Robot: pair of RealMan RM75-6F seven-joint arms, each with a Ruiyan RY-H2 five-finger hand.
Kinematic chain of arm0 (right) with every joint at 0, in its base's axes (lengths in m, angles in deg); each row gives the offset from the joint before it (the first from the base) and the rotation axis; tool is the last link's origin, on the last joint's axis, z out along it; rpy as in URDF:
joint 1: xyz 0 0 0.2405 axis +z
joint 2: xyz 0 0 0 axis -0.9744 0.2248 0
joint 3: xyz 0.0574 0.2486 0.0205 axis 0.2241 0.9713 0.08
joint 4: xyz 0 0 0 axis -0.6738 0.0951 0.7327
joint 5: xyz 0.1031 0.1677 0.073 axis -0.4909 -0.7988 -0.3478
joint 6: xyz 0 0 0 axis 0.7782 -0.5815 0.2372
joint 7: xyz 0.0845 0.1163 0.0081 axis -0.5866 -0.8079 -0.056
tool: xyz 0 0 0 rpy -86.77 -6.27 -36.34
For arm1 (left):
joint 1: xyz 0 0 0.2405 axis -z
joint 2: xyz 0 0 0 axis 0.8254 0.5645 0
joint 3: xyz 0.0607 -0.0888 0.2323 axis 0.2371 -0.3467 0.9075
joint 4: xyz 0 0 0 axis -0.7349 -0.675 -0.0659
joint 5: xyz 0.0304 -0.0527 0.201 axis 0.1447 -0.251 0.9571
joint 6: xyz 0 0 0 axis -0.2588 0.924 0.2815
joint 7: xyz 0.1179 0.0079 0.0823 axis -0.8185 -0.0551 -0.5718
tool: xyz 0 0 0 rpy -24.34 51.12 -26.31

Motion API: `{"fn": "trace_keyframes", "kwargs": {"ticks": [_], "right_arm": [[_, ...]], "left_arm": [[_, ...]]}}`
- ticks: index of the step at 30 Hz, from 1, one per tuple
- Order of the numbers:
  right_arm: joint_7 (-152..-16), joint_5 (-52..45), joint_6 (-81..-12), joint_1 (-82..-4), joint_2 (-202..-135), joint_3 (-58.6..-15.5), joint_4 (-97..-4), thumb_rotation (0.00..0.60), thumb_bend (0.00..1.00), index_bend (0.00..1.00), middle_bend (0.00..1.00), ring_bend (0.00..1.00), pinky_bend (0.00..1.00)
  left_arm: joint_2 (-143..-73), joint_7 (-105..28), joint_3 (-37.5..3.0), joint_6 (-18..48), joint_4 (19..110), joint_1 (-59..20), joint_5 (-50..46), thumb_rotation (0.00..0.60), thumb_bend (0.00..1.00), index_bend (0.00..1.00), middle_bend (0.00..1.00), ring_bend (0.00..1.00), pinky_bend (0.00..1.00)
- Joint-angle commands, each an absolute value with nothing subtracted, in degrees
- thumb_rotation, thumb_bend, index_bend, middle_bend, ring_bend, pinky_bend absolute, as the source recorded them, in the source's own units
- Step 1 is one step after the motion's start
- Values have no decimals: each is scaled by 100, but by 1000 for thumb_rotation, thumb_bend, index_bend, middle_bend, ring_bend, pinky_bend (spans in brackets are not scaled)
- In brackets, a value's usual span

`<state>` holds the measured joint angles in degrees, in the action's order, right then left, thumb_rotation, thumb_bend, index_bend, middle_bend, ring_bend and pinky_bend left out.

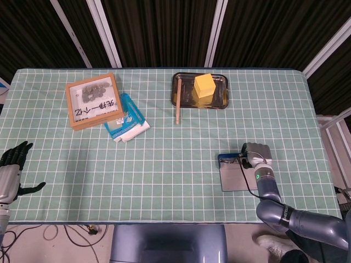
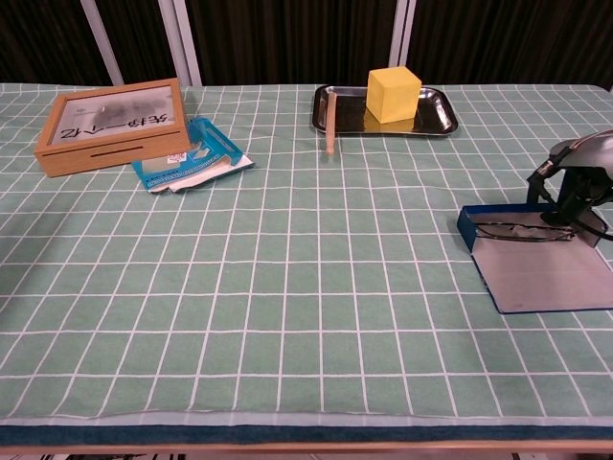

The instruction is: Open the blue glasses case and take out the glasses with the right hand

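Note:
The blue glasses case lies open at the table's right side, its grey-lined lid flat toward the front edge. Dark thin-framed glasses lie in its shallow blue tray. My right hand hovers over the tray's right end, its dark fingers straddling the tray's back wall. Whether they pinch the frame is not clear. From the head view the right hand covers the right part of the case. My left hand hangs off the table's left front corner, fingers spread and holding nothing.
A wooden framed box and a blue packet sit at the back left. A metal tray at the back centre holds a yellow block, and a wooden stick lies over the tray's front rim, near its left end.

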<state>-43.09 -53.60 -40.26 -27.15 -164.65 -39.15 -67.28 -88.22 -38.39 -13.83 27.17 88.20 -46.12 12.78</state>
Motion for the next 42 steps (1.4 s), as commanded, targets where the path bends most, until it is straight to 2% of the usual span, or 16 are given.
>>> {"fn": "trace_keyframes", "kwargs": {"ticks": [1,29,42], "right_arm": [[-4299,-5373,-4033,-2712,-16467,-3912,-6737,600,533,402,874,945,1000],[-4207,-5538,-4071,-2685,-16497,-3870,-6747,600,533,481,875,945,1000],[-4454,-5594,-4064,-2712,-16353,-3642,-6936,600,534,488,874,945,1000]], "left_arm": [[-8819,-3836,-1382,2716,8822,-4613,1275,600,26,0,0,0,0],[-8810,-3828,-1386,2703,8839,-4616,1255,600,26,0,0,0,0],[-8810,-3836,-1387,2705,8844,-4617,1252,600,26,0,0,0,0]]}}
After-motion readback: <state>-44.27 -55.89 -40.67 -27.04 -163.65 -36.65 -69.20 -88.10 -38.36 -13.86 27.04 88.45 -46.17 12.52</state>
